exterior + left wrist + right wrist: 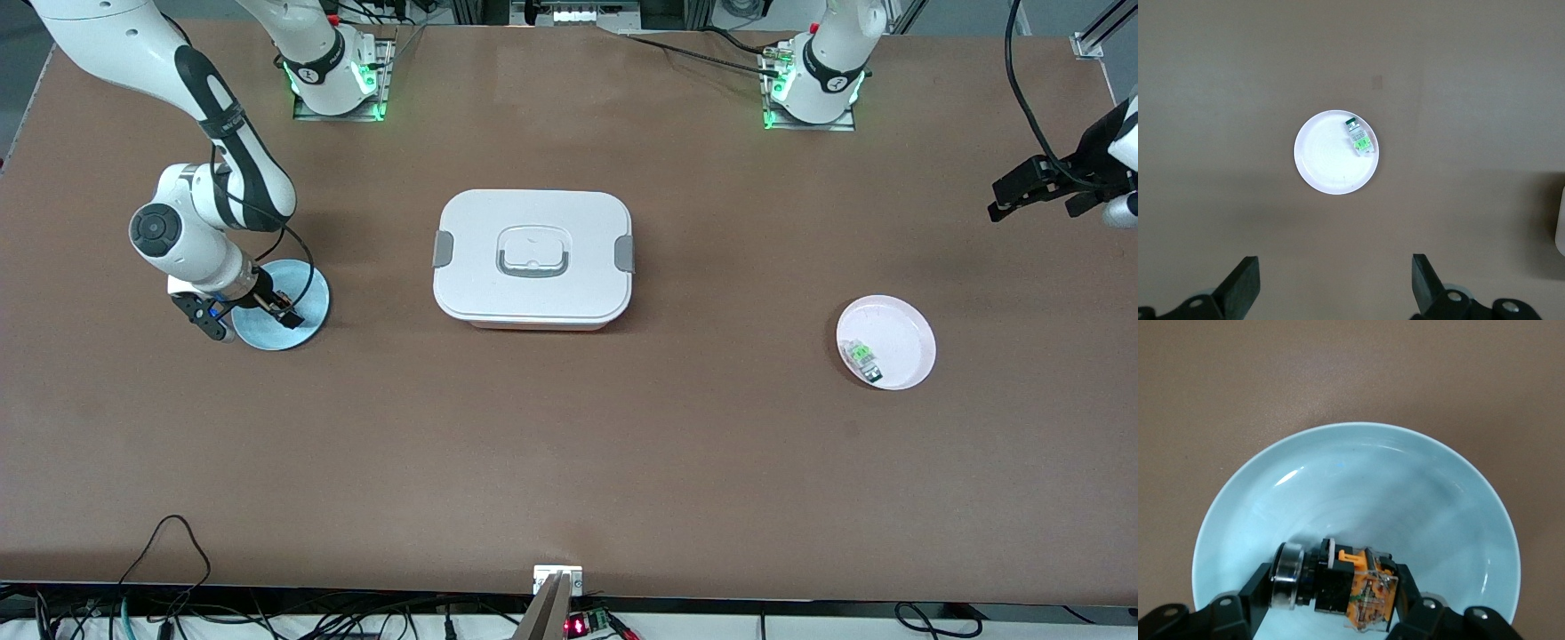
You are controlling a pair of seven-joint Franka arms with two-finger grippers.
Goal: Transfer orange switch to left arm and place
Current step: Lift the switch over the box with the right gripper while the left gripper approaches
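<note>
At frame left, the orange switch [1345,587] is grasped by the right hand [253,308] over the blue plate [307,298]. The left hand [1335,287] is held released, upper right.

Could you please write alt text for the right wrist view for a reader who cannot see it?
The right gripper is shut on the orange switch, low over a light blue plate. Brown table surrounds the plate.

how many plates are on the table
2. A blue plate sits toward the right arm's end, under the right gripper. A pink plate sits toward the left arm's end. The box could hide something.
</note>
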